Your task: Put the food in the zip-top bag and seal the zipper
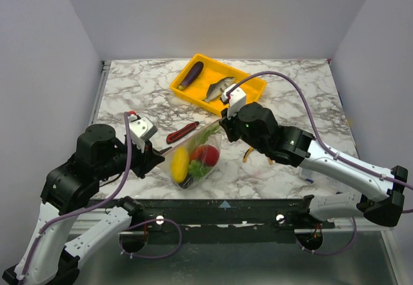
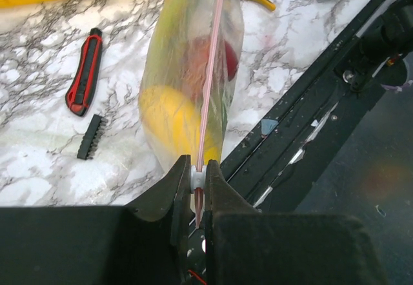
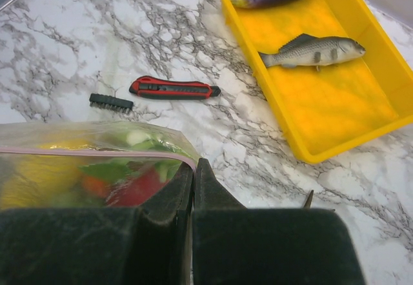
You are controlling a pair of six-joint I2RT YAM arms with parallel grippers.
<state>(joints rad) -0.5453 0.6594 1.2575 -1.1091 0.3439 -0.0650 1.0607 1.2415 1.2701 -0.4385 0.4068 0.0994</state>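
Observation:
The clear zip-top bag hangs between my two grippers above the table's front middle. It holds a yellow squash, a red tomato and green lettuce. My left gripper is shut on the white slider of the pink zipper at the bag's near end. My right gripper is shut on the bag's far corner, at the end of the zipper strip. A purple eggplant and a grey fish lie in the yellow tray.
A red-and-black pocket knife and a black bit strip lie on the marble left of the bag. Yellow-handled pliers lie to the bag's right. The black front rail runs along the table's near edge.

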